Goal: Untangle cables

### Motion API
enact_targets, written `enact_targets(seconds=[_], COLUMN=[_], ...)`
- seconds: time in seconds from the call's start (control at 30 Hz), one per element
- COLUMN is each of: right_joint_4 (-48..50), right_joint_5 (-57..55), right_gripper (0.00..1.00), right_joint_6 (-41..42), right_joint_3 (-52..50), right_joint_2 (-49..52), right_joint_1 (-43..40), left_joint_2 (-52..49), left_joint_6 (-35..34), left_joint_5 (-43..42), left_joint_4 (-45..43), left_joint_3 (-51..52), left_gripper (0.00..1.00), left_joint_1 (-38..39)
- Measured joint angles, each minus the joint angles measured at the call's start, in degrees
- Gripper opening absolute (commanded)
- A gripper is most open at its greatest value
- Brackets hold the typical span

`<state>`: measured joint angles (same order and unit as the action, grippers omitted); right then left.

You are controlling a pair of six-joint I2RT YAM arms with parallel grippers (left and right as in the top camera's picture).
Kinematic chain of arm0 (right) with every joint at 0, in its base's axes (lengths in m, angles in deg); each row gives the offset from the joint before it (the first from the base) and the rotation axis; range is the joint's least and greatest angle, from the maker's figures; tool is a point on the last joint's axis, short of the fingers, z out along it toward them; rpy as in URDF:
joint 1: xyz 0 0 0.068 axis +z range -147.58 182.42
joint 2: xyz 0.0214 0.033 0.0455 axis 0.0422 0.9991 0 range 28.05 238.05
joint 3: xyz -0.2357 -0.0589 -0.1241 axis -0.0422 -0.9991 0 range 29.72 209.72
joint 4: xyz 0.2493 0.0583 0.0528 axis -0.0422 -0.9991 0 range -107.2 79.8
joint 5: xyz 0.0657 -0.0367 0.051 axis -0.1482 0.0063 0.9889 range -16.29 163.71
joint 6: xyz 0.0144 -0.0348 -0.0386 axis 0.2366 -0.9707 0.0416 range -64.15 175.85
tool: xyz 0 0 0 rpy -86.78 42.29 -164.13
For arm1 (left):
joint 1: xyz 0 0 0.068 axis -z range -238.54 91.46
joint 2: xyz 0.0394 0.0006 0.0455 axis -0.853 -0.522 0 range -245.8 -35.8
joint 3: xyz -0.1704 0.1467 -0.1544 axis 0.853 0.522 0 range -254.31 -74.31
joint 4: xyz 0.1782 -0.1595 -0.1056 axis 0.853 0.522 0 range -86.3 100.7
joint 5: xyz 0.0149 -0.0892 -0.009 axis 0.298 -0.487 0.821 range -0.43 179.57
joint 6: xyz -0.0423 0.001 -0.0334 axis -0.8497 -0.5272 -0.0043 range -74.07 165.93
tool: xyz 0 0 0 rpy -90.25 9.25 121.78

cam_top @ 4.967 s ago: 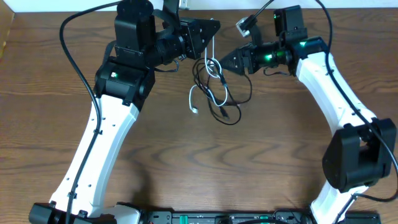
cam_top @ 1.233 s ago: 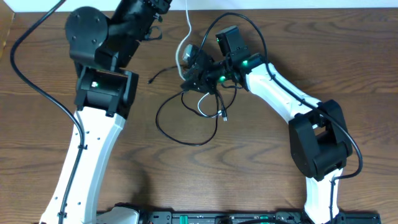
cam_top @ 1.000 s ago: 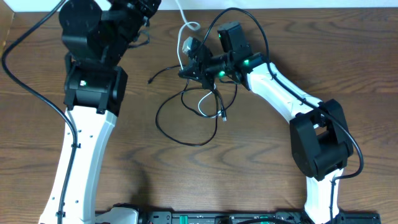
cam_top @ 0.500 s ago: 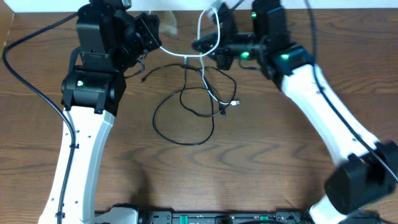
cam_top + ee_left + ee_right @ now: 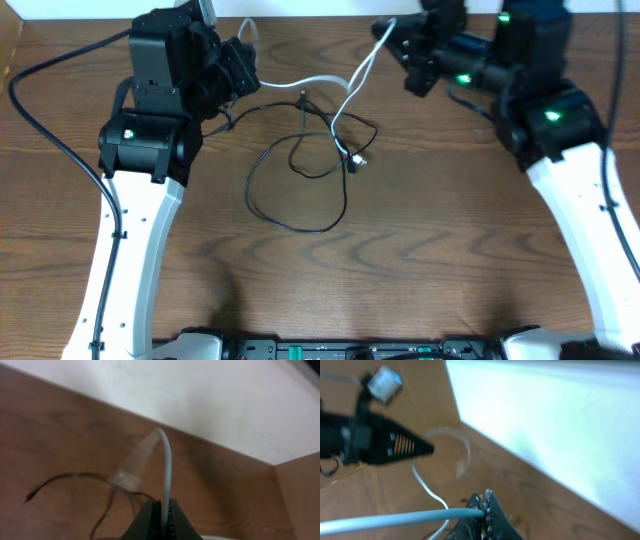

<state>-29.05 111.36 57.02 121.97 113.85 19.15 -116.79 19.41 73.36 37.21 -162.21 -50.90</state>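
Observation:
The white cable (image 5: 310, 84) is stretched in the air between both grippers. My left gripper (image 5: 247, 68) is shut on one part of it, and in the left wrist view the cord (image 5: 168, 465) rises straight out of the closed gripper (image 5: 163, 505). My right gripper (image 5: 398, 36) is shut on another part, where the cord (image 5: 395, 519) runs in from the left to the gripper (image 5: 485, 499). A loose white end with a plug (image 5: 356, 160) hangs down to the table. The black cable (image 5: 249, 190) lies in a wide loop on the wood, crossing the white one near the middle.
The brown wooden table (image 5: 420, 250) ends at a white wall at the back (image 5: 210, 405). Thick black arm wires run along the left arm (image 5: 40, 130). In the right wrist view the left gripper (image 5: 395, 445) shows at upper left.
The right arm has risen and moved back, pulling the white cable out of the tangle and taut. The left gripper shifted left. The black loop stays on the table.

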Motion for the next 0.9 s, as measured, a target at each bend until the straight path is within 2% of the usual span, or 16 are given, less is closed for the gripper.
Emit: enact_targets(seconds=[0.1, 0.23, 0.33, 0.47, 0.67, 0.9], right_joint_4=[1.9, 2.9, 0.6, -5.5, -11.2, -6.3], right_joint_5=[-0.2, -3.0, -9.0, -16.7, -19.5, -15.1], right_gripper=[0.01, 0.01, 0.01, 0.01, 0.01, 0.01], right_joint_6=[1.6, 6.5, 11.1, 15.0, 15.2, 14.5], right_joint_3=[0.0, 0.0, 0.1, 0.2, 0.2, 0.2], right_joint_2=[-2.9, -6.7, -8.2, -6.6, 0.5, 9.8], right_joint_1=[-1.5, -3.9, -5.2, -5.2, -5.1, -5.1], left_joint_2=[-0.5, -3.1, -6.1, -9.3, -9.9, -9.9], left_joint_6=[0.0, 1.1, 3.3, 6.3, 10.5, 13.0], left_joint_5=[0.0, -1.5, -5.2, -10.2, -15.0, -17.0], left_joint_4=[3.1, 5.5, 5.7, 5.9, 6.1, 6.7], left_joint_3=[0.0, 0.0, 0.0, 0.0, 0.0, 0.0], left_gripper=[0.13, 0.30, 0.36, 0.38, 0.38, 0.38], left_joint_1=[0.0, 0.0, 0.0, 0.0, 0.0, 0.0])
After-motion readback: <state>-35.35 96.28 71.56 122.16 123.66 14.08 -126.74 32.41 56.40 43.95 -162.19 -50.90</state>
